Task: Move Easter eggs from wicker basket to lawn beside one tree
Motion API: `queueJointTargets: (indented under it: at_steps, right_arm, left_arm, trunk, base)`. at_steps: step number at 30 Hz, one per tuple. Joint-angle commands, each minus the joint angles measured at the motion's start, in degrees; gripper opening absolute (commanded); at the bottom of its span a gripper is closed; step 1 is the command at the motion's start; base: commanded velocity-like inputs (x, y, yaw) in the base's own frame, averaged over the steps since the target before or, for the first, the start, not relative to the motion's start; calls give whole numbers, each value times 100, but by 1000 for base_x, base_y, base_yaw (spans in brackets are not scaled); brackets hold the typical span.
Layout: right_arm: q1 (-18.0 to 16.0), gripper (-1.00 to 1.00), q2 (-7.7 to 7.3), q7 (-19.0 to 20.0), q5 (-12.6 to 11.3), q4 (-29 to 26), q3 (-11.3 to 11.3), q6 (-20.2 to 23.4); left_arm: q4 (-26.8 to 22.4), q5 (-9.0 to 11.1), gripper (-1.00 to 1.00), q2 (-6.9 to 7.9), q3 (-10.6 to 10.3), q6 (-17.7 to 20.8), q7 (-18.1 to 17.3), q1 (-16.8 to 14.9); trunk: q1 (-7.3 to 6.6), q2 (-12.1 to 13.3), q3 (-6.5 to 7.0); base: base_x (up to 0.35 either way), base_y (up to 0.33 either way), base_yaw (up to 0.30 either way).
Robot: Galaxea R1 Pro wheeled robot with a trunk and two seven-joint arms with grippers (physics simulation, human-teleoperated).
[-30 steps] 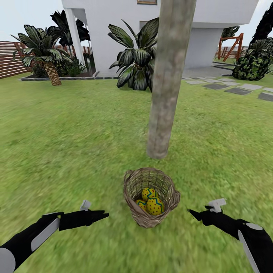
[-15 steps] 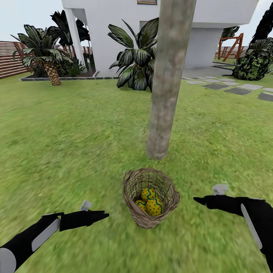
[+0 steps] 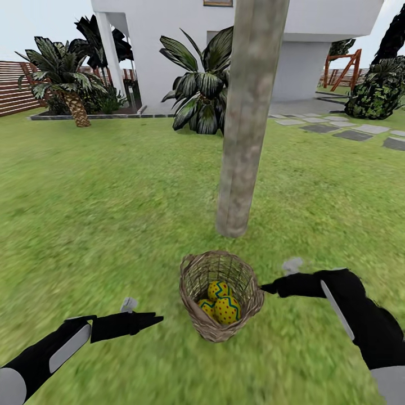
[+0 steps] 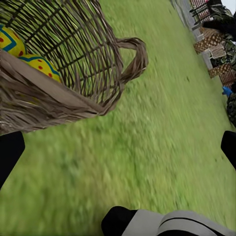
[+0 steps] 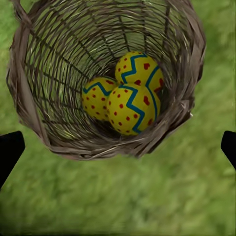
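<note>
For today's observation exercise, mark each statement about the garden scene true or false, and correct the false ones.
1. All three Easter eggs lie inside the wicker basket. True.
2. The right gripper holds an egg. False: it is empty, at the basket's rim.
3. The basket stands on the lawn near the tree trunk. True.
4. The left gripper touches the basket. False: it is apart, over grass.

Three Easter eggs [image 3: 221,302] (yellow, red-dotted) lie in wicker basket [image 3: 194,278].
</note>
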Motion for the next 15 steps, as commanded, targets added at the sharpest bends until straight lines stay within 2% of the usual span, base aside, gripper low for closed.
queueJointTargets:
  at_steps: [1,4,7,9,12,15]
  right_arm:
    - [-32,100,4,0,-2,3,118,4]
    - [-103,100,29,0,-23,6,282,21]
    - [-134,100,160,0,-26,12,328,28]
    - [-140,100,248,0,-26,15,341,29]
    - [-142,100,300,0,-26,16,358,25]
    - [-142,100,310,0,-26,16,512,23]
  left_arm:
    - [-2,0,100,-1,1,-2,1,0]
    - [-4,0,100,-4,-1,-2,2,0]
    - [-5,0,100,-4,-2,1,2,0]
    - [-5,-3,100,-38,-1,7,4,0]
    - [-4,-8,100,-89,0,10,2,0]
    - [3,-9,100,-100,0,11,4,0]
  trunk:
    - [0,0,0]
    - [0,0,0]
    - [0,0,0]
    - [0,0,-7]
    - [0,0,-25]
    - [0,0,-46]
  base:
    - [0,0,0]
    - [0,0,0]
    - [0,-103,0]
    - [0,-244,74]
    - [0,-284,156]
    - [0,-302,194]
